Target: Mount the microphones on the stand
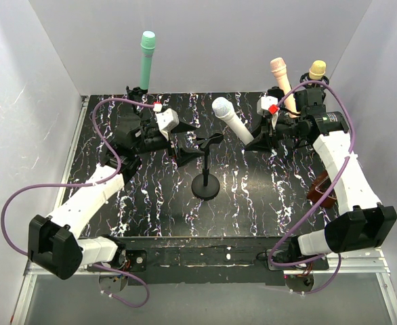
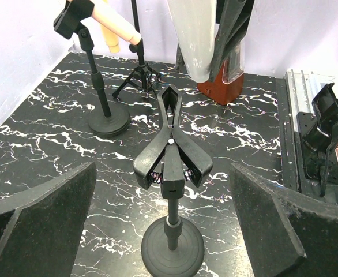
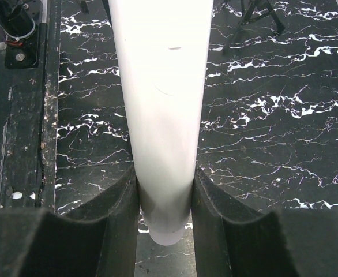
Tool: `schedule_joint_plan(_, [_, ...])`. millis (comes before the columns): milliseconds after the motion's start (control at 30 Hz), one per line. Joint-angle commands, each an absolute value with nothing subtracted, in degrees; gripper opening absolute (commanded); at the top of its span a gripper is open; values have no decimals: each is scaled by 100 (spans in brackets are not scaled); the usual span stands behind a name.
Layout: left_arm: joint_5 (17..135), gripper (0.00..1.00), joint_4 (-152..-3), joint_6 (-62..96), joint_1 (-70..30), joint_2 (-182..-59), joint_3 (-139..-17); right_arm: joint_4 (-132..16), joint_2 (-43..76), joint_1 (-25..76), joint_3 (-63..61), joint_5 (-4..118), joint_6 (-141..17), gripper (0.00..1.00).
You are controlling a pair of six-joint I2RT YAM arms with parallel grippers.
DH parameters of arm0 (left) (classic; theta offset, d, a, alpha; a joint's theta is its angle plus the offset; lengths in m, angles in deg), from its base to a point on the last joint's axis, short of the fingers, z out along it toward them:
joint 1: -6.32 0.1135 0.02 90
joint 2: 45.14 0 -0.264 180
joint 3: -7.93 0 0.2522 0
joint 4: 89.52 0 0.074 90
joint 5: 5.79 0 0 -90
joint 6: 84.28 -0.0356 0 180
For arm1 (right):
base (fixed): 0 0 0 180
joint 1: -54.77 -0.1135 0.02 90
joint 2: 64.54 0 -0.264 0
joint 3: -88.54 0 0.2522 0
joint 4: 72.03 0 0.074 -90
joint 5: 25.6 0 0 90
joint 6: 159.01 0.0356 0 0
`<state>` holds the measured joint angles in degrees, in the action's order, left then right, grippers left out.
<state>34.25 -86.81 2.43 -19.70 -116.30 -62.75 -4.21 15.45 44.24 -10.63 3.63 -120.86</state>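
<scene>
Right gripper (image 3: 164,190), clamped on the tail end of the white, round-headed plastic microphone (image 1: 229,120), holds it tilted in the air just beside the spring clip (image 2: 172,156) of the short black round-based stand (image 1: 206,183), apparently to line the shaft up with the clip's mouth. Left gripper (image 2: 162,168), fingers spread wide and empty, flanks the clip without touching it, probably ready to steady the light stand. The teal-green microphone (image 1: 146,61), peach-pink microphone (image 1: 282,78) and yellow-tan microphone (image 1: 317,70) appear seated on rear stands.

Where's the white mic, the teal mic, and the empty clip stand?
white microphone (image 1: 232,123), top external view, mid-body.
teal-green microphone (image 1: 145,68), top external view, body below head.
empty stand (image 2: 172,151), left wrist view, clip hinge.
</scene>
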Motion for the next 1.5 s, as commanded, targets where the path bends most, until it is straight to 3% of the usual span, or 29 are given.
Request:
schedule_joint_plan(0, [3630, 98, -8543, 308, -1952, -11352, -6234, -369, 1386, 4404, -1189, 173, -12183, 1])
schedule_joint_plan(633, [4149, 98, -8191, 176, -1952, -11044, -6216, -404, 1290, 4431, -1092, 200, -12262, 1])
schedule_joint_plan(1467, [2892, 98, -9624, 1152, -1952, -11774, -6076, -351, 1711, 4299, -1285, -91, -12175, 1])
